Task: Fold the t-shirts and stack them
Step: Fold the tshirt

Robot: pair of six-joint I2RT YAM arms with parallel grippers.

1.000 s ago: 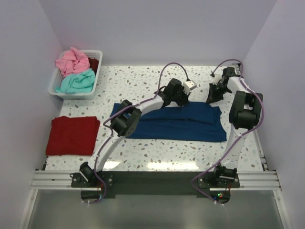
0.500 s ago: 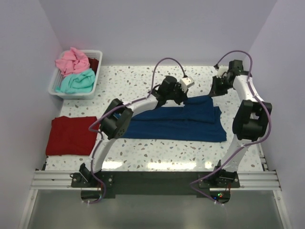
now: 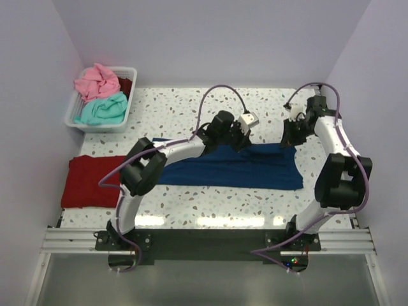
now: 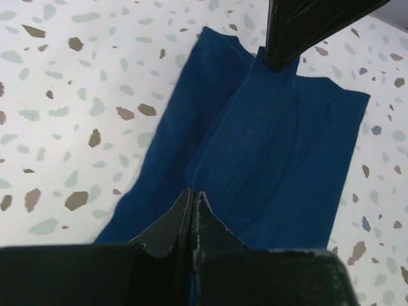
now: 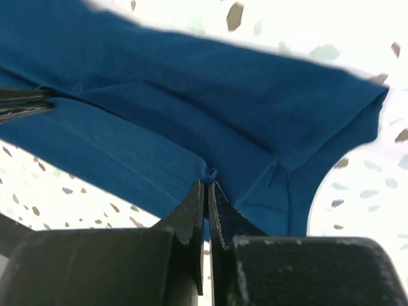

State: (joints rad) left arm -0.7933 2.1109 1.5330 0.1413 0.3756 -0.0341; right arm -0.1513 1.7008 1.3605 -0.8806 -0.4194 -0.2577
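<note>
Navy tee: the dark blue soft cotton t-shirt [image 3: 229,167] lies spread on the speckled white tabletop [image 3: 185,105], centre-right, between the two arms.
Long axis: it runs left to right, roughly parallel to the near edge. I cannot tell which end carries the collar.
Left gripper: the black two-finger left gripper [image 4: 193,207] is pressed together, pinching a raised ridge of cloth on the shirt's far edge, near its middle.
Right gripper: the right gripper [image 5: 205,191] is likewise nipped on that far edge, toward the right end.
Handling: light and limp. It will likely sag between the pinch points, drag on the tabletop and crease under an uneven pull.
Where to hold: along an edge, at two points well apart.
Other tees: a dark red tee [image 3: 97,181] lies folded at the left. Pink [image 3: 95,80] and teal [image 3: 102,108] tees sit bundled in the white plastic basket [image 3: 95,126].
</note>
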